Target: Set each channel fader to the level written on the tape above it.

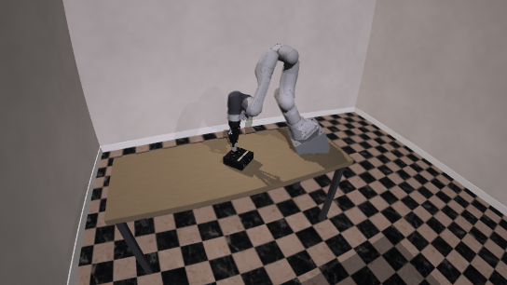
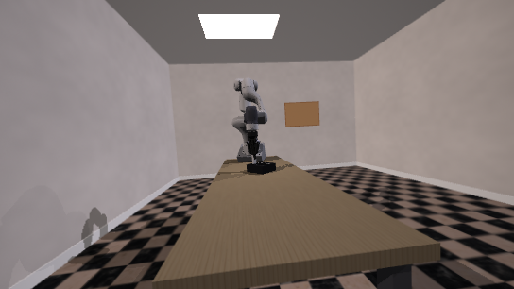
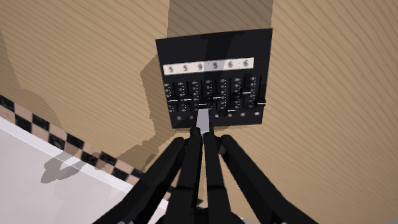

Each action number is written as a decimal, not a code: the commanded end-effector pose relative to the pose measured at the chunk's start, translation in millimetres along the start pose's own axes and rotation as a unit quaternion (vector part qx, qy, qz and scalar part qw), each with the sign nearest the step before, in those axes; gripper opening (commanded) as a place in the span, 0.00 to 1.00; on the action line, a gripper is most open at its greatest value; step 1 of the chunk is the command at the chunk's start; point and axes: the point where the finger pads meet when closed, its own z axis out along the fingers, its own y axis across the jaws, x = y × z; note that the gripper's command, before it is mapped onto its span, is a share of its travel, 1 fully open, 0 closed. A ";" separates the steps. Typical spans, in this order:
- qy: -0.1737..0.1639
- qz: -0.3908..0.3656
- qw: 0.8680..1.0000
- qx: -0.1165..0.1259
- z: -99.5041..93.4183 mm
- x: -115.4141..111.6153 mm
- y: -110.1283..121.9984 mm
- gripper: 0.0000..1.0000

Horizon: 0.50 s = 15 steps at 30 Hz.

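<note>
The black lighting desk (image 3: 215, 77) stands flat on the wooden table; it also shows in the top view (image 1: 239, 159) and in the exterior view (image 2: 261, 167). A white tape strip (image 3: 208, 66) above the faders reads 5, 5, 9, 5, 6, 6. The fader caps stand at different heights; the third channel's cap (image 3: 202, 105) is low in its slot. The master fader (image 3: 260, 102) is at the right end. My gripper (image 3: 203, 116) is shut, with nothing between its fingers. It points down at the desk's near edge, its tips right at the third fader's cap.
The arm's base (image 1: 309, 140) is mounted on the table's far right end. The table edge and the checkered floor lie close behind the desk (image 3: 75, 145). An orange board (image 2: 301, 113) hangs on the back wall.
</note>
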 end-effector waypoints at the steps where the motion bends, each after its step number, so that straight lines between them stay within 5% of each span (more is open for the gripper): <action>1: -0.001 0.003 1.000 0.000 0.3 0.8 -0.4 0.00; 15: -0.001 0.003 1.000 0.000 0.3 6.4 -0.4 0.00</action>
